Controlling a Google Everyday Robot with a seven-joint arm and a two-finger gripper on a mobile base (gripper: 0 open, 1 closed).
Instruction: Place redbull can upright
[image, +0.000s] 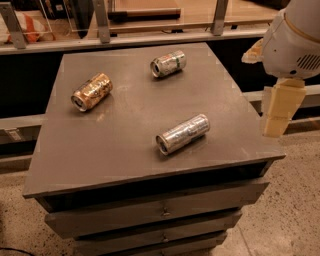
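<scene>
- Gripper (279, 109): tan, hanging below the white arm housing (295, 40) at the right edge of the view, just outside the counter's right edge. It holds nothing you can see.
- You cannot tell from this view whether the gripper is released or clenched.
- Redbull can (183, 133): lying on its side on the counter (120, 155), toward the front. It is well apart from the gripper, to the gripper's left in the view and a little lower. Its open-rim end points to the front-left, the other end toward the gripper's side.
- Nothing lies between the redbull can and the gripper but bare counter and its right edge.
- Gold-orange can (91, 91): on its side, farther left of the gripper than the redbull can, near the counter's left part.
- Short silver can with green and red marks (168, 63): on its side at the back of the counter, up and left of the gripper.
- All three cans lie apart, none touching.
- Drawer fronts (160, 212) are stacked below the counter top.
</scene>
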